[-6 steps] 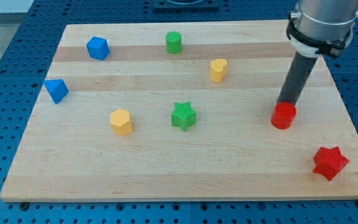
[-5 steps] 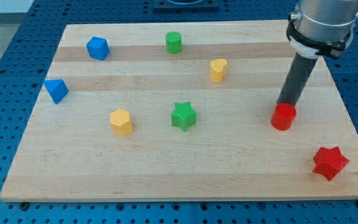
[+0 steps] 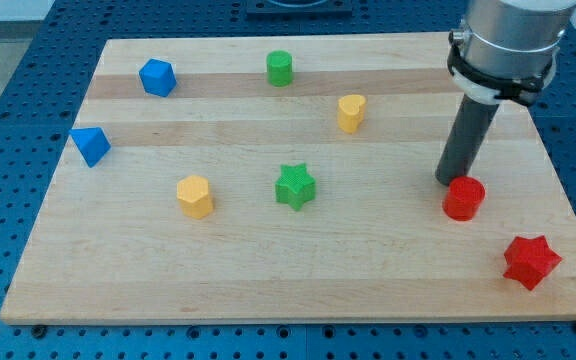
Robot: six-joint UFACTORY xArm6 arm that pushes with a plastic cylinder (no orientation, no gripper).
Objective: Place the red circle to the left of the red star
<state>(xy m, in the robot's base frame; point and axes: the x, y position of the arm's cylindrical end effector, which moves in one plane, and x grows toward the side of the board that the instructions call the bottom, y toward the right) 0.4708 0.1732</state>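
The red circle (image 3: 463,198) lies on the wooden board (image 3: 298,260) at the view's right. The red star (image 3: 531,262) lies lower and further right, near the board's bottom right corner. The circle sits up and to the left of the star, with a gap between them. My tip (image 3: 449,181) stands at the circle's upper left edge, touching or nearly touching it. The dark rod rises from there to the grey arm at the view's top right.
A green star (image 3: 295,186) and a yellow hexagon (image 3: 195,195) lie mid-board. A yellow heart (image 3: 350,113) and a green cylinder (image 3: 280,68) lie higher up. Two blue blocks (image 3: 157,77) (image 3: 91,145) lie at the left.
The red circle has slid a little down and to the right, toward the red star. My tip has shifted left and down, from behind the circle to its upper left.
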